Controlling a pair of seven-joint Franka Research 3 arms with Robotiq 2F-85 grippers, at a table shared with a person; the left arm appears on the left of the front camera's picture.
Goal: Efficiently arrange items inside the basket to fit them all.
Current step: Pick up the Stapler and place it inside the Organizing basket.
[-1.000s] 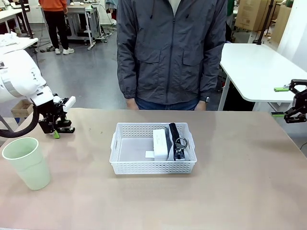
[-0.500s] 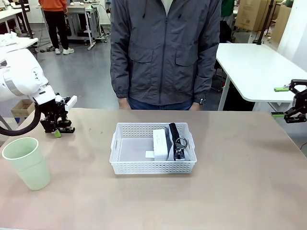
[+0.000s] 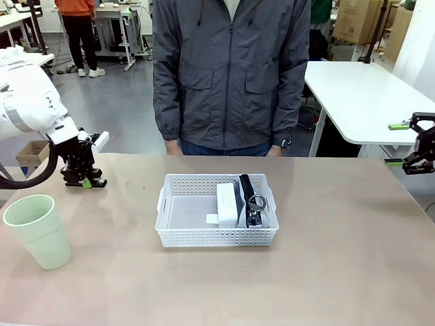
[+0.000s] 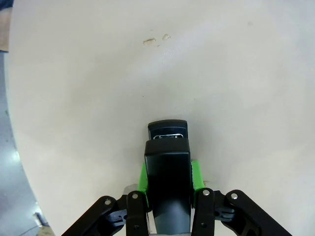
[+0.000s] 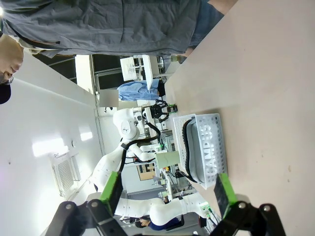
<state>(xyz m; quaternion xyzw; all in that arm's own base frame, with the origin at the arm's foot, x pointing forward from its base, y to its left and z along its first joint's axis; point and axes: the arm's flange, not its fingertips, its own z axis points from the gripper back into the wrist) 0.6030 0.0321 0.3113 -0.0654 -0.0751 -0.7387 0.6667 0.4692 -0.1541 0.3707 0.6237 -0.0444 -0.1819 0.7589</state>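
Observation:
My left gripper (image 3: 84, 180) is down at the table's far left, shut on the black stapler (image 4: 167, 147), which lies flat on the tabletop between the green pads (image 4: 142, 177). The pale green cup (image 3: 38, 231) stands upright in front of it, near the table's front left. The white basket (image 3: 216, 237) sits mid-table, holding the white block (image 3: 228, 204) and beside it the grey pouch (image 3: 246, 190) with its ring pull, both in the right half. My right gripper (image 3: 395, 144) hangs open and empty above the table's right edge; the right wrist view shows the basket (image 5: 209, 147) from there.
A person in a grey jacket (image 3: 231, 68) stands at the far side of the table, hands near its edge. The left half of the basket holds only a small white slip (image 3: 212, 219). A white table (image 3: 367, 95) stands at the back right.
My left gripper has shut on the stapler and turned slightly at the wrist. The person has shifted a little to the left. The right arm has not moved.

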